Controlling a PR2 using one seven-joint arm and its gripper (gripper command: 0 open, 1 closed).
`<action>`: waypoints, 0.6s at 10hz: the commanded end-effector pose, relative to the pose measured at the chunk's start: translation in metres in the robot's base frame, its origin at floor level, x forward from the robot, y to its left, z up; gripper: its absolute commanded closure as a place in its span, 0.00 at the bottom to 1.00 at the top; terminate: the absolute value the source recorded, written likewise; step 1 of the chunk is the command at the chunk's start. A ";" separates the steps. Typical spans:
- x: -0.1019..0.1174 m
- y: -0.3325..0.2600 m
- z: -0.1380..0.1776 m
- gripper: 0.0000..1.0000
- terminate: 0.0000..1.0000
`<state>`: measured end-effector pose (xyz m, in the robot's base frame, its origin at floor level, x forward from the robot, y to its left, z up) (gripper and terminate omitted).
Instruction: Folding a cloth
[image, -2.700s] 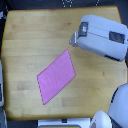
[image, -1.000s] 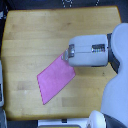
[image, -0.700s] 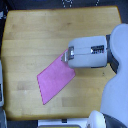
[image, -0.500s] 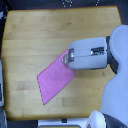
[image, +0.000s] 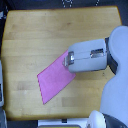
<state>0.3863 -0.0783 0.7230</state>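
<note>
The pink-magenta cloth (image: 55, 78) lies flat on the wooden table (image: 35, 40), a slanted four-sided sheet running from lower left to upper right. My gripper (image: 66, 60) reaches in from the exterior view's right, its light grey fingertips right at the cloth's upper right corner. The bulky grey-white gripper body (image: 90, 56) covers that corner's edge. The fingertips are too small and blurred to show whether they are closed on the fabric.
The arm's large white shell (image: 116, 75) fills the exterior view's right side and hangs over the table's right edge. Dark clutter sits past the table's far edge (image: 67, 4), and a pale object lies beyond the left edge (image: 2, 90).
The gripper has come down from the table's upper right and moved leftward to the cloth's upper right corner. The cloth itself lies much as before.
</note>
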 end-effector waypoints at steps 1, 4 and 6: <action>0.004 -0.001 -0.001 1.00 0.00; 0.002 0.000 0.002 1.00 0.00; 0.002 -0.002 0.007 1.00 0.00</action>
<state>0.3877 -0.0780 0.7252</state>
